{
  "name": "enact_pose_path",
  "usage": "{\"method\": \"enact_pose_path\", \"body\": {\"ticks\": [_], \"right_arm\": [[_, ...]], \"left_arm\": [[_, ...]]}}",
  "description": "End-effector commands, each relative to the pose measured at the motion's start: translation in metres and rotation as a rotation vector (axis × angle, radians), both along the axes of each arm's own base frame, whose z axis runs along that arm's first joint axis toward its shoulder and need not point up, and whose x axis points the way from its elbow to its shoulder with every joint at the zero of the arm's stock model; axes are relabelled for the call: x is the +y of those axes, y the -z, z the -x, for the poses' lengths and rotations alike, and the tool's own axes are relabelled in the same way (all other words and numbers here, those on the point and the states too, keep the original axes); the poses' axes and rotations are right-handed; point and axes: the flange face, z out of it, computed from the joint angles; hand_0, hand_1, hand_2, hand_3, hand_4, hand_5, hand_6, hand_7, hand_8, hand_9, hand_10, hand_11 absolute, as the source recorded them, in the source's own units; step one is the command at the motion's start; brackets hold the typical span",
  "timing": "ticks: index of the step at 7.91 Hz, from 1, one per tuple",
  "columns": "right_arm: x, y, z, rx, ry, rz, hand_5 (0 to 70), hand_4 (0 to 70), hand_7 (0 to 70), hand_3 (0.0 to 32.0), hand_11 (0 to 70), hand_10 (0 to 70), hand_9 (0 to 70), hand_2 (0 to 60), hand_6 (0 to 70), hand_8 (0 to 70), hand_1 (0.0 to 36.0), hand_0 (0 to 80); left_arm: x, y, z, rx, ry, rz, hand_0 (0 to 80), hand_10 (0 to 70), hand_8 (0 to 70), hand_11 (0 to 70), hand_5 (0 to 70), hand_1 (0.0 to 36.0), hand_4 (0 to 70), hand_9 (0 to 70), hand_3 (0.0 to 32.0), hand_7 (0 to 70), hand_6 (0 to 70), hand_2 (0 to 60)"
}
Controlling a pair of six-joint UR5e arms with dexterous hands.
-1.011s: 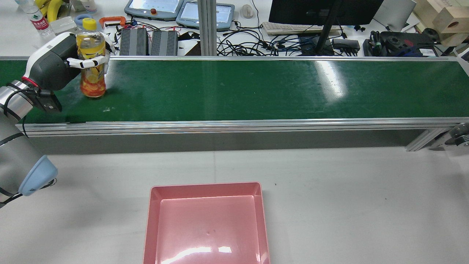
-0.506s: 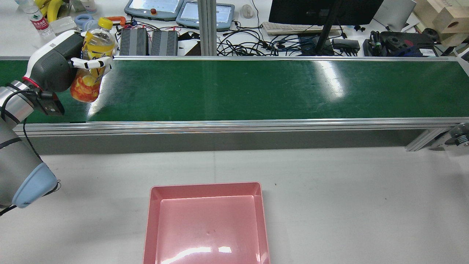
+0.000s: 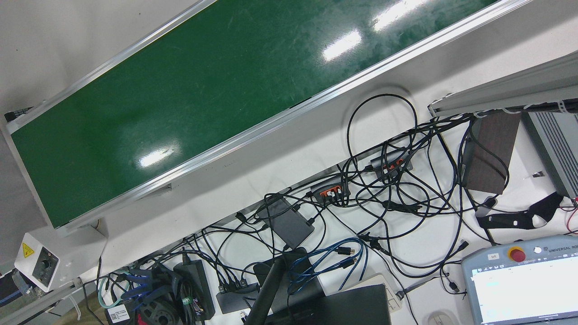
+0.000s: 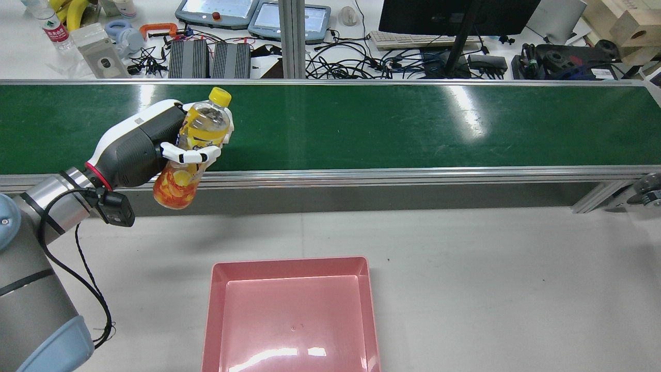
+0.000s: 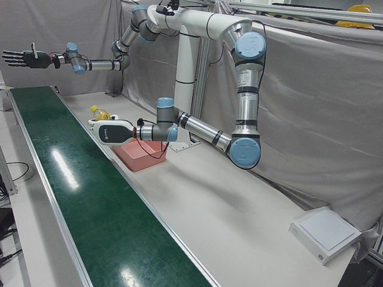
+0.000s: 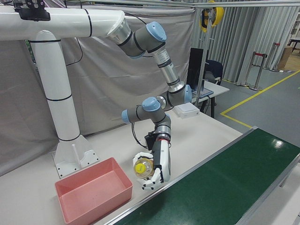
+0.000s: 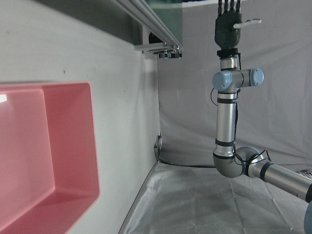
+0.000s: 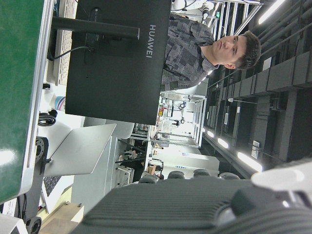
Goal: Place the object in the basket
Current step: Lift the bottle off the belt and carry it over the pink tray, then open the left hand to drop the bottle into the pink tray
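My left hand is shut on an orange drink bottle with a yellow cap. It holds the bottle tilted in the air over the near rail of the green conveyor belt. The pink basket sits on the white table, nearer than the hand and to its right, and nothing lies in it. The hand and bottle also show in the right-front view, beside the basket. My right hand is raised far off to the side with its fingers spread and holds nothing.
The belt's aluminium rail runs between the belt and the white table. Cables, teach pendants, a monitor and small items crowd the desk beyond the belt.
The left hand lifted the bottle off the belt's far left end. It carried the bottle tilted toward the near rail and to the right, closer to the basket.
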Motion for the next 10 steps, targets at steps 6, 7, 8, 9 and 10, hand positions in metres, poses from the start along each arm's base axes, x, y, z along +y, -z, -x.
{"method": "enact_pose_path", "body": {"ticks": [6, 7, 8, 9, 10], "right_arm": [[0.000, -0.001, 0.000, 0.000, 0.000, 0.001, 0.0, 0.0, 0.0, 0.0, 0.0, 0.0, 0.0, 0.0, 0.0, 0.0, 0.0, 0.0], [0.000, -0.001, 0.000, 0.000, 0.000, 0.001, 0.0, 0.0, 0.0, 0.0, 0.0, 0.0, 0.0, 0.0, 0.0, 0.0, 0.0, 0.0], [0.000, -0.001, 0.000, 0.000, 0.000, 0.001, 0.0, 0.0, 0.0, 0.0, 0.0, 0.0, 0.0, 0.0, 0.0, 0.0, 0.0, 0.0], [0.000, -0.001, 0.000, 0.000, 0.000, 0.001, 0.0, 0.0, 0.0, 0.0, 0.0, 0.0, 0.0, 0.0, 0.0, 0.0, 0.0, 0.0], [0.000, -0.001, 0.000, 0.000, 0.000, 0.001, 0.0, 0.0, 0.0, 0.0, 0.0, 0.0, 0.0, 0.0, 0.0, 0.0, 0.0, 0.0]], "left_arm": [[0.145, 0.075, -0.127, -0.072, -0.284, -0.134, 44.6, 18.1, 8.0, 27.3, 11.5, 8.2, 8.1, 12.5, 0.0, 5.6, 0.0, 3.4], [0.145, 0.076, -0.127, -0.071, -0.285, -0.136, 45.1, 12.5, 4.1, 19.2, 6.9, 7.0, 1.4, 7.5, 0.0, 2.8, 0.0, 0.0], [0.145, 0.075, -0.127, -0.073, -0.288, -0.134, 45.7, 7.1, 0.3, 11.6, 2.6, 6.3, 0.0, 1.9, 0.0, 1.2, 0.0, 0.0], [0.144, 0.073, -0.127, -0.078, -0.285, -0.130, 46.1, 6.1, 0.0, 10.2, 1.8, 6.0, 0.0, 0.6, 0.0, 0.8, 0.0, 0.0], [0.143, 0.073, -0.125, -0.078, -0.282, -0.130, 46.0, 5.4, 0.0, 9.2, 1.5, 6.2, 0.0, 0.3, 0.0, 0.4, 0.0, 0.0]]}}
